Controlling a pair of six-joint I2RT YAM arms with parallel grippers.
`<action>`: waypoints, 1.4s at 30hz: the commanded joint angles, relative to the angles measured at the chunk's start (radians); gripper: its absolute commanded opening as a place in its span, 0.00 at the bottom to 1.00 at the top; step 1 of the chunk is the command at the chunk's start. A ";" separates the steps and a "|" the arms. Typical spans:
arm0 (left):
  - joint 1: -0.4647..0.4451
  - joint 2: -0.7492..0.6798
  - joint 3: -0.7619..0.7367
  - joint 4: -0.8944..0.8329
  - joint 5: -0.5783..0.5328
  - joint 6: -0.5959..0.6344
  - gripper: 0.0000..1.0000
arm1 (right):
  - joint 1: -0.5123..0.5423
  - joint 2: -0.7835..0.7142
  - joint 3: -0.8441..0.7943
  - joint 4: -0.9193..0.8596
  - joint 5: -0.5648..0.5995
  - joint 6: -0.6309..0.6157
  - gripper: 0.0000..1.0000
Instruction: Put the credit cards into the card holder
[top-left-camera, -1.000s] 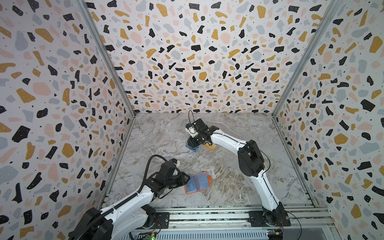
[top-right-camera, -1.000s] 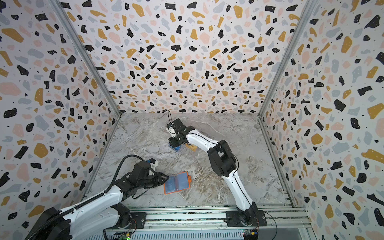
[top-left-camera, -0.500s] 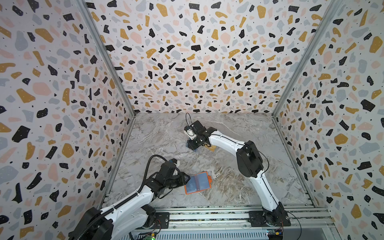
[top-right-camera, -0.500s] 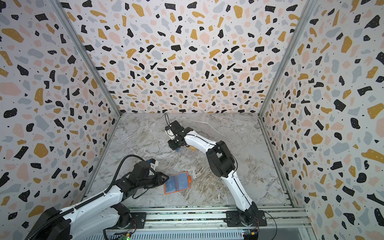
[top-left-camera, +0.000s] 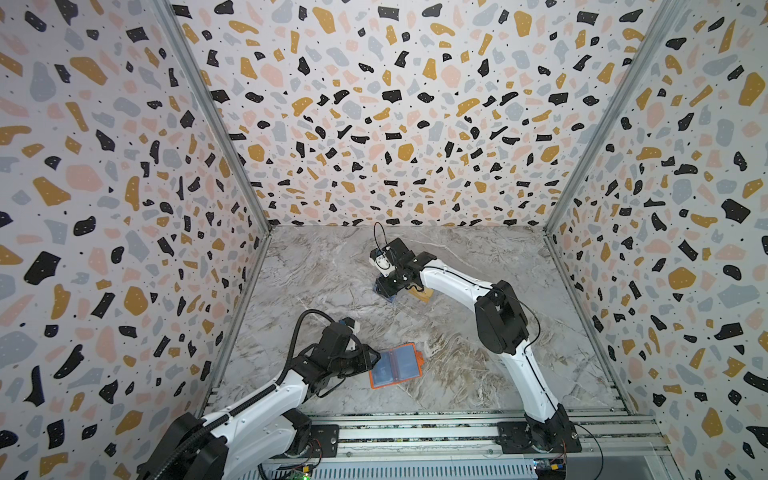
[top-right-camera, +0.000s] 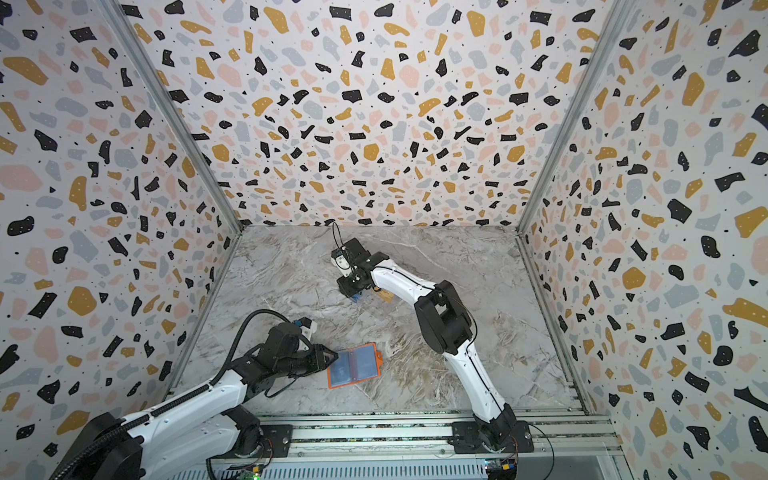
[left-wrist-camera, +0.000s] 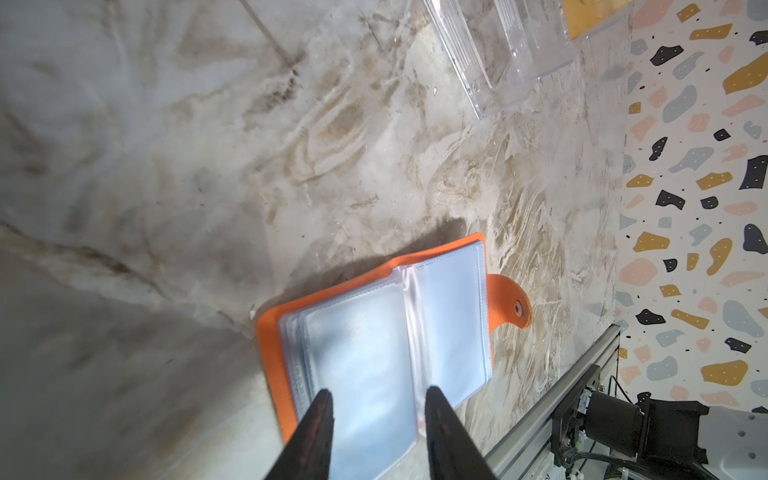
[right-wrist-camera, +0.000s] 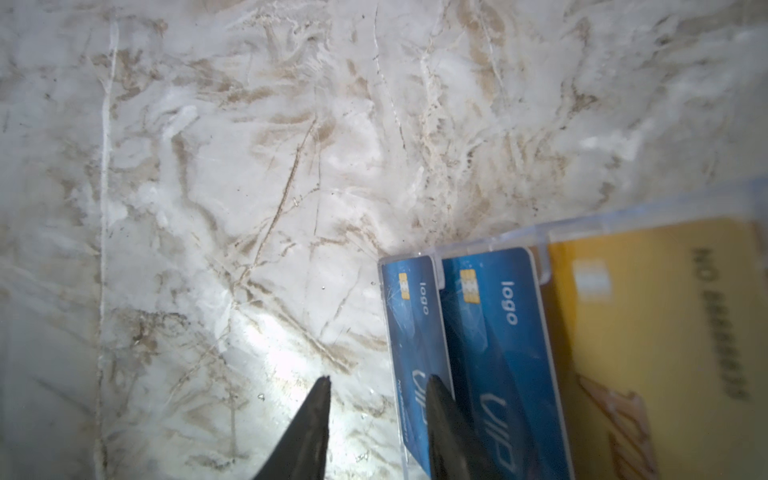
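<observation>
Judging by empty sleeves (left-wrist-camera: 453, 324), the holder (left-wrist-camera: 268, 332) has no card yet; cards (right-wrist-camera: 494, 332) stand at its 12 o'clock; left hand (left-wrist-camera: 376, 395) and right hand (right-wrist-camera: 380, 377) are open, gripping nothing

Both top views are bright, sharp and evenly lit from above, with the wall posts bowed toward the picture edges. In the left wrist view, the card holder (left-wrist-camera: 382, 345) throws a dark shadow across the table (left-wrist-camera: 208, 166), and its sleeves glare. In the right wrist view, a white hotspot glares off the table, and the gold card (right-wrist-camera: 648, 332) is blurred.
</observation>
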 joint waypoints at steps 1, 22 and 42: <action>0.005 -0.005 0.003 0.021 0.012 0.018 0.39 | -0.006 -0.082 0.032 0.008 -0.020 -0.011 0.39; 0.005 0.021 0.013 0.017 0.013 0.026 0.39 | -0.025 0.011 0.086 -0.056 0.026 -0.029 0.38; 0.004 0.018 0.006 0.014 0.009 0.027 0.39 | -0.008 0.044 0.087 -0.069 0.051 -0.044 0.37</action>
